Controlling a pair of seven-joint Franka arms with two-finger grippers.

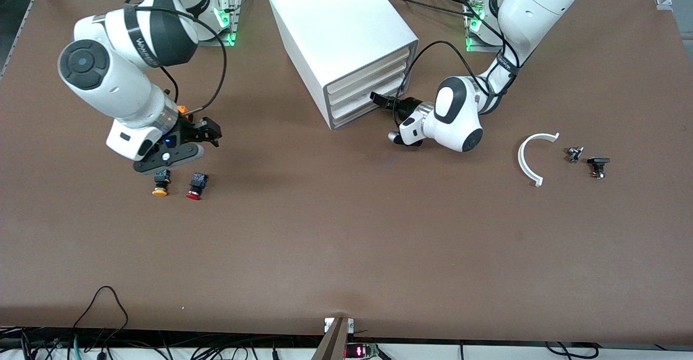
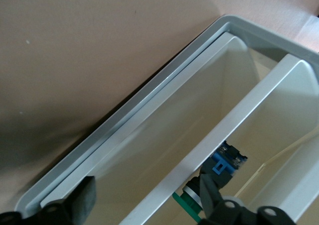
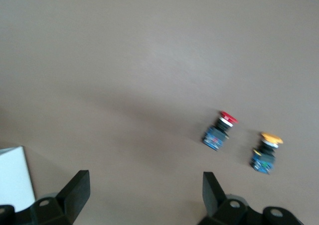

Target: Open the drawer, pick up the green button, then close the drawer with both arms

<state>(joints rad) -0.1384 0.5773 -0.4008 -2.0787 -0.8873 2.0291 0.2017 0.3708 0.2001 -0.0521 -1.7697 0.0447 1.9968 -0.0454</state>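
Observation:
The white cabinet stands at the table's middle, its three drawers facing the left arm's end. The lowest drawer looks in line with the two above it. My left gripper is open right at the drawer fronts. In the left wrist view its fingers stand astride the drawer's sloped front. The green-capped button lies just past a white rim, partly hidden by one finger. My right gripper is open and empty above the table at the right arm's end.
A yellow-capped button and a red-capped button lie under the right gripper; both show in the right wrist view, red and yellow. A white curved piece and two small black parts lie at the left arm's end.

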